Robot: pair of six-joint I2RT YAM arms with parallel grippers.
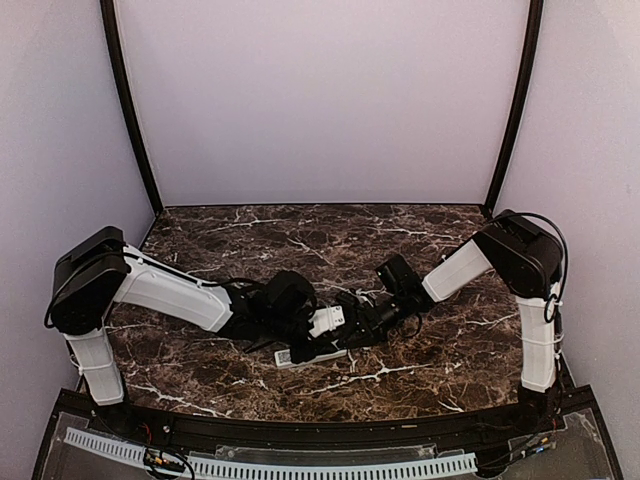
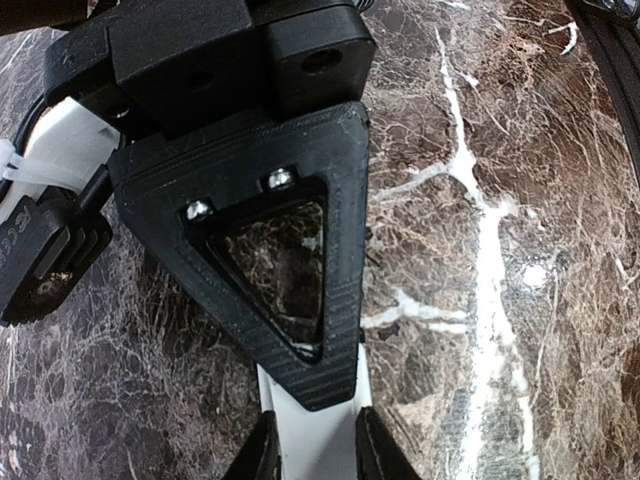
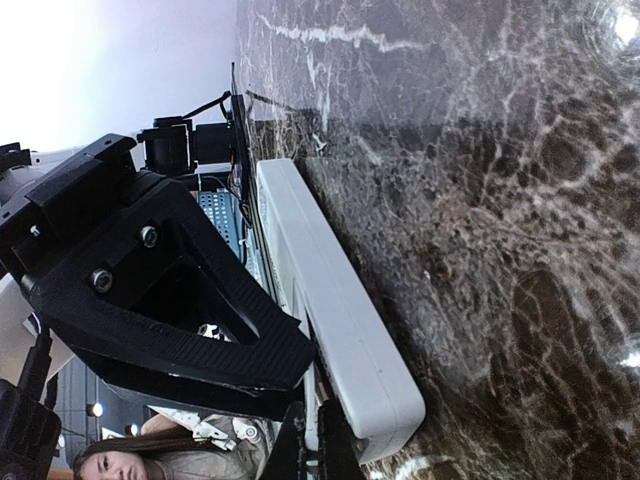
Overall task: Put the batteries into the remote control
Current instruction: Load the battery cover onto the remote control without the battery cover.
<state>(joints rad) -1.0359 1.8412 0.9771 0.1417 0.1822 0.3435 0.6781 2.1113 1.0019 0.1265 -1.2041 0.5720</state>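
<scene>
**Ana:** Where the 2 black-and-white arms (image 1: 175, 290) met over the dark, white-veined marble table (image 1: 420, 250), what lay beneath them?

**Ben:** The remote control (image 1: 310, 353), a slim white rectangular plastic bar, lay flat on the stone. It was nearer the front edge than the back, its long side running left to right in the overhead view.

**Ana:** And the left gripper (image 2: 315, 455)?

**Ben:** It hung over the bar from the left side. In its own wrist view, 1 black finger (image 2: 262, 455) stood on each long edge of the white plastic. The pincer was still partly open, not yet clamped across the remote's width.

**Ana:** How did the right gripper (image 3: 315, 448) stand?

**Ben:** Its 2 fingers were pressed together with a thin white piece of plastic between them. Their tips sat just beside the bar's rounded end in the right wrist view; whether they touched it could not be told.

**Ana:** Did each wrist camera catch the other arm's tool?

**Ben:** Both did. The left wrist view showed the right gripper's black triangular finger frame (image 2: 340, 200) lying over the bar and hiding its far part. The right wrist view showed the left gripper's triangular finger (image 3: 240, 350) set against the bar's long side.

**Ana:** Which face of the remote was up?

**Ben:** That could not be told.
</scene>
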